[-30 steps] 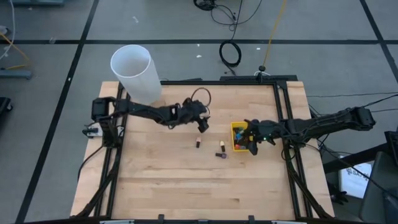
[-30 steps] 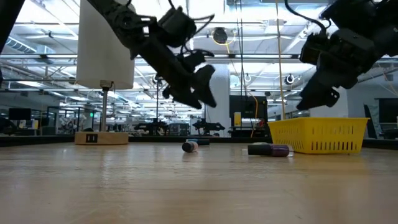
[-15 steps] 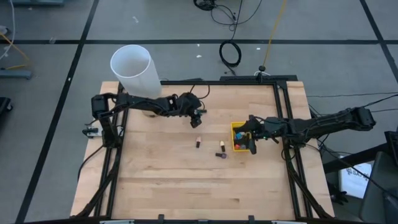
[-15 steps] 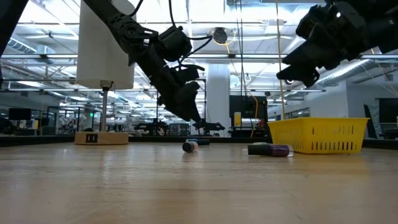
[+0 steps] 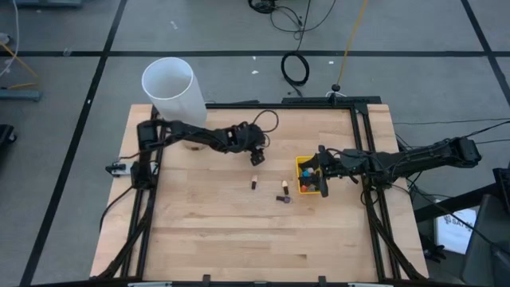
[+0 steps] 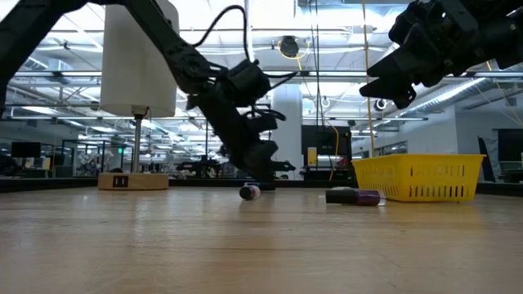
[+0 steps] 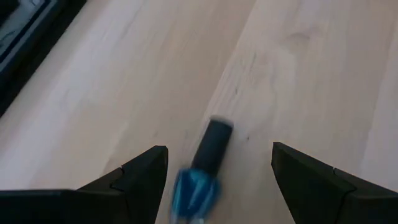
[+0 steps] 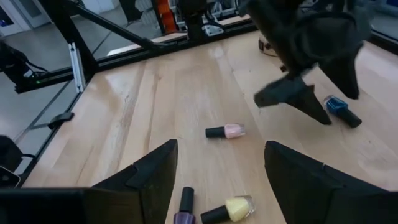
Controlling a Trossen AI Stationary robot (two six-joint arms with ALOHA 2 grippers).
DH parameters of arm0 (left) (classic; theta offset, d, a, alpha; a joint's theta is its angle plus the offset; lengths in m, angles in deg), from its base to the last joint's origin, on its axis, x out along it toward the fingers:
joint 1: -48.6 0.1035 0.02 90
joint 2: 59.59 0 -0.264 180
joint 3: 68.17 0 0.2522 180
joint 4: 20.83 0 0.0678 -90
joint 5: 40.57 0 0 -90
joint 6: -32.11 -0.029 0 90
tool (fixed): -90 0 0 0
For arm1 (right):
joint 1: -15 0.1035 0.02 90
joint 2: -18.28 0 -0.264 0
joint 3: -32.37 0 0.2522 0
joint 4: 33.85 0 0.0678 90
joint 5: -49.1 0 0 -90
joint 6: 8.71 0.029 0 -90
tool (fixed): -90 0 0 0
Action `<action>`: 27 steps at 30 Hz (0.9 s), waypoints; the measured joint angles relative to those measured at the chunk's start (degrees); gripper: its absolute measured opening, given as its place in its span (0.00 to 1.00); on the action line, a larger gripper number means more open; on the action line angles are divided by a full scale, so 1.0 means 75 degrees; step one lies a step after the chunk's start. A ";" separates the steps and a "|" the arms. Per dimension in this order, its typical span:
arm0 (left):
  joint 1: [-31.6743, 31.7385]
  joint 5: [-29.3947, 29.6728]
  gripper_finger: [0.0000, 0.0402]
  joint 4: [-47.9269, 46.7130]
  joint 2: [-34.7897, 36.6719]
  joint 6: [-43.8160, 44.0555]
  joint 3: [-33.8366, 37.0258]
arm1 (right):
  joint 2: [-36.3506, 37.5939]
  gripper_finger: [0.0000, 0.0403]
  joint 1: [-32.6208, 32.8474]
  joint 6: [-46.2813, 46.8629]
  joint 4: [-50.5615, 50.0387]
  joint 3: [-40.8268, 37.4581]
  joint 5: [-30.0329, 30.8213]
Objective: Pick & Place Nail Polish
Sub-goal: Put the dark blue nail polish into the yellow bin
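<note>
A blue nail polish bottle with a dark cap lies on its side on the wooden table. My left gripper is open low over it, one finger on either side, not touching; it also shows in the high view and the low view. Pink, yellow and purple bottles lie on their sides nearby. My right gripper is open and empty, high above the yellow bin, which holds several bottles.
A big white cylinder stands at the table's far left corner. The yellow bin sits right of the table's middle. Black frame rails run along the table's sides. Bare wood spreads across the near half.
My left gripper has come down from well above the table to just over the blue bottle, staying open. My right gripper has risen above the yellow bin. The bottles on the table have not moved.
</note>
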 joint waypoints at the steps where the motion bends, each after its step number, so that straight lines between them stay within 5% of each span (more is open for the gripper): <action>1: 0.0018 -0.0142 0.69 -0.0016 -0.0117 -0.0050 -0.0154 | 0.0000 0.56 0.0000 0.0017 0.0005 0.0000 -0.0007; 10: 0.0077 -0.0943 0.69 -0.2089 -0.0410 -0.0355 -0.1114 | 0.0000 0.56 0.0000 0.0146 -0.0056 0.0000 -0.0026; 18: -0.0059 -0.2310 0.69 -0.2752 -0.0405 -0.0217 -0.1148 | 0.0000 0.56 0.0000 0.0149 -0.0058 0.0000 -0.0047; 27: -0.0817 -0.2516 0.69 -0.3074 -0.0393 -0.0723 -0.1151 | 0.0000 0.56 0.0000 0.0146 -0.0071 0.0001 -0.0050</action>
